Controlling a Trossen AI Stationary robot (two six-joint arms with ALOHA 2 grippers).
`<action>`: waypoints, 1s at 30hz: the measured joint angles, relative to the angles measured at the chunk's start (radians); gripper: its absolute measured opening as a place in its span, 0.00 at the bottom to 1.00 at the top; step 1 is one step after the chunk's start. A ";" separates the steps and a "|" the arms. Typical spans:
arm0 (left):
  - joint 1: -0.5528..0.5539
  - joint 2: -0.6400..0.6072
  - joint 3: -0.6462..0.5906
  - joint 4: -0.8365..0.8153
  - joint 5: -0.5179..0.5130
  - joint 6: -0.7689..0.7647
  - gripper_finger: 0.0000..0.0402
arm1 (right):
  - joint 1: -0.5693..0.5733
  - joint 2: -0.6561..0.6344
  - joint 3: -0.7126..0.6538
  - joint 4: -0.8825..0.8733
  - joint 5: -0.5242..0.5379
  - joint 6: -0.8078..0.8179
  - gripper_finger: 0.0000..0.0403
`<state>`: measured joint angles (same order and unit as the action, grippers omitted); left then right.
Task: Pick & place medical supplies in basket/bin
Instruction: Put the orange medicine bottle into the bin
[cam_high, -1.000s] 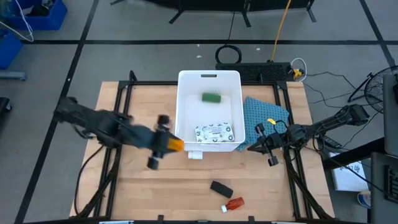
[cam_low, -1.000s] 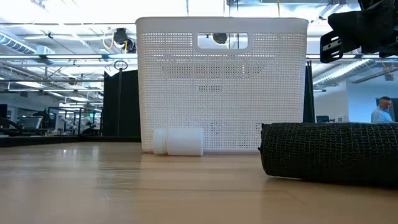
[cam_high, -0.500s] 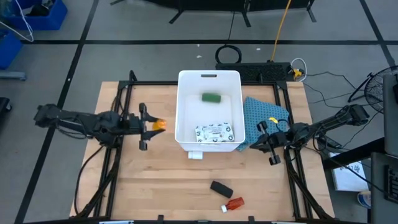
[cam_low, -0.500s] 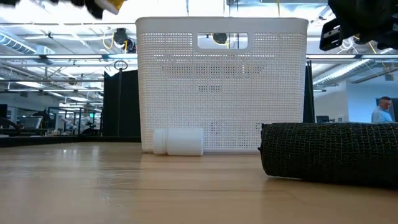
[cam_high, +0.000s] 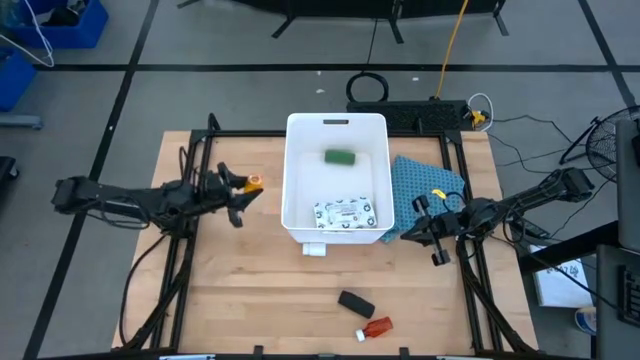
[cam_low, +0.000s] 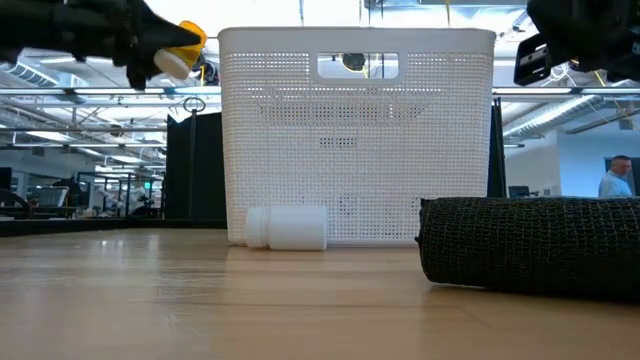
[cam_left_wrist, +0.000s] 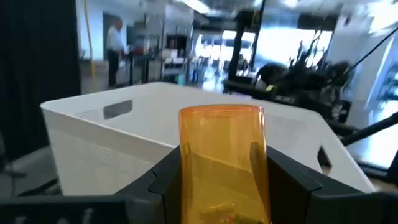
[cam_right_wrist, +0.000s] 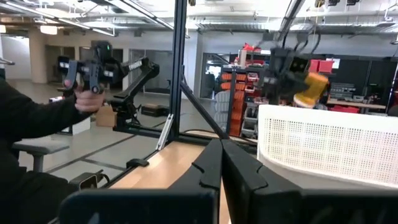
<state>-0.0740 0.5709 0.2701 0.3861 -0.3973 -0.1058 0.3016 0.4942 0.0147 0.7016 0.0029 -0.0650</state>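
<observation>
While the left gripper (cam_high: 243, 190) hangs in the air just to the left of the white tub (cam_high: 300, 220), level with its rim in the low view, its two fingers are clamped on the orange-and-white vial (cam_high: 254, 182), whose orange body fills the middle of the left wrist view between the dark fingers (cam_left_wrist: 163, 177). From the low view the vial (cam_low: 180, 50) shows its white cap end and orange body up beside the tub's top edge, outside the wall. Inside the tub lie the green block (cam_high: 340, 156), toward the far end by the slot handle, and the flat white printed packet (cam_high: 344, 214), toward the near end; the two are apart from each other. A small white bottle (cam_high: 314, 250) lies on its side on the wooden table (cam_high: 230, 290), touching or just beside the tub's near wall. Farther toward the table's near edge lie the black block (cam_high: 355, 302) and, just beside it, the red white-capped bottle (cam_high: 374, 327). The blue patterned cloth (cam_high: 428, 185) is spread to the right of the tub, touching its side. The right gripper (cam_high: 428, 232) waits over the near edge of that cloth, raised off the table, with its fingers (cam_right_wrist: 214, 165) pressed together and nothing between them. A person sits in the room beyond, a hand (cam_right_wrist: 87, 99) on a dark handle.
</observation>
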 joint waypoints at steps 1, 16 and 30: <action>0.006 0.009 0.047 -0.062 0.001 0.000 0.42 | 0.000 0.000 0.000 -0.004 0.000 0.000 0.00; 0.253 0.716 1.054 -0.810 0.105 0.235 0.42 | 0.000 0.000 0.000 -0.002 0.002 -0.082 0.00; 0.371 1.287 1.226 -0.908 0.529 0.262 0.42 | 0.000 0.000 0.000 0.024 0.001 -0.132 0.00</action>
<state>0.2969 1.8577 1.4956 -0.5223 0.1314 0.1563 0.3017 0.4938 0.0147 0.7260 0.0036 -0.1972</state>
